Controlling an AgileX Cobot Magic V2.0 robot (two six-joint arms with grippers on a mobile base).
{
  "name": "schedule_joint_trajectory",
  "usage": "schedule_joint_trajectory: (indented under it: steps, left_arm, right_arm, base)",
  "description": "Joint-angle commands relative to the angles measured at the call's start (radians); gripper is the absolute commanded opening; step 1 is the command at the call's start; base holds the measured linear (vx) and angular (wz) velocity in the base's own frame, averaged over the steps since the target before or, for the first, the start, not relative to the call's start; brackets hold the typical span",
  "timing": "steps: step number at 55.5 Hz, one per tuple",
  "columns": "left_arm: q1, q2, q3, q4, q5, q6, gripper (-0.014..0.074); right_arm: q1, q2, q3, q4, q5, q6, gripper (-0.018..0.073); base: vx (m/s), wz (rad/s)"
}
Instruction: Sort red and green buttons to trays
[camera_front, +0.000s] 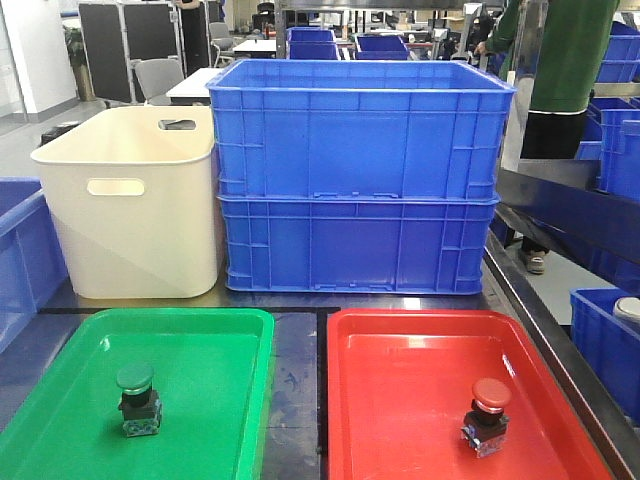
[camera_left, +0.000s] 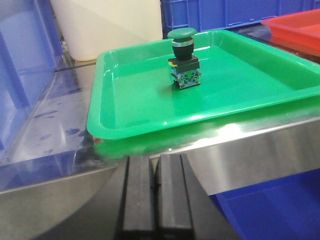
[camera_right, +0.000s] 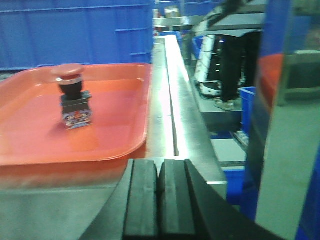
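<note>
Left gripper (camera_left: 155, 200) sits low off the near edge of the glossy green tray (camera_left: 150, 125), black pads pressed together, gripping nothing; the green button (camera_left: 184, 57) stands upright on its blocky base inside that tray. Right of the green tray, the right gripper (camera_right: 159, 205) is pinched closed too, just off the red tray (camera_right: 115, 135), where the red button (camera_right: 72, 97) stands upright.

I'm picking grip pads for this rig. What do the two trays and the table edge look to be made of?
Green tray and red tray: apparently glossy moulded plastic; both show sheen, rounded rims and saturated, uniform colour. Table edge: looks like brushed metal, probably stainless steel; it is grey with streaky bright reflections, and mirrors the green tray above it.
</note>
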Motion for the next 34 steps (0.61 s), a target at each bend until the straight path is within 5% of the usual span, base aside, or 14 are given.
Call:
schedule_joint_trajectory:
  steps: [1, 34]
  left_arm:
    - [-0.003, -0.013, -0.026, -0.007, -0.075, -0.002, -0.0003]
    - [-0.003, -0.013, -0.026, -0.007, -0.075, -0.002, -0.0003]
  right_arm:
    - [-0.022, -0.007, 0.008, 0.025, -0.071, -0.007, -0.0008]
    - [-0.022, -0.007, 0.008, 0.024, -0.071, -0.007, -0.0008]
  base:
    - [0.0, 0.0]
    - [0.0, 0.0]
